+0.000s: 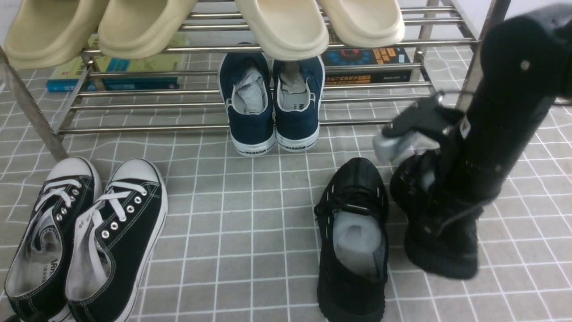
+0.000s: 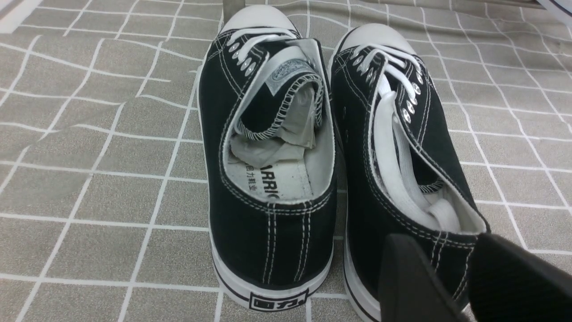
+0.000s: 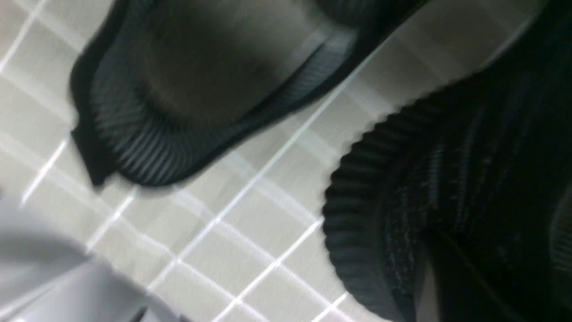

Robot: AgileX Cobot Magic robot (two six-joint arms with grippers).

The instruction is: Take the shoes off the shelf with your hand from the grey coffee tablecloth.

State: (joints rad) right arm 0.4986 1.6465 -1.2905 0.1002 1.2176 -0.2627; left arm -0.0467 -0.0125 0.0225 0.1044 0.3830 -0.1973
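Sneakers in navy (image 1: 297,127), heels reading "WARRIOR", sit on the far steel rack (image 1: 147,129). Right gripper (image 1: 438,210) clasps one black knit sneaker (image 1: 442,255) at right, near its mate (image 1: 351,295) on the grey grid cloth (image 1: 237,214); left gripper (image 2: 442,250) is part open.

it looks like a shoe-display setup, shop or home unclear: a shiny steel-rod rack (image 1: 147,129) stands beyond the right end effector (image 1: 429,197), bearing cream molded clogs (image 1: 288,27) and navy white-soled sneakers (image 1: 297,107); black canvas sneakers (image 1: 120,232) lie leftward of it, on grey white-gridded cloth (image 1: 232,232).
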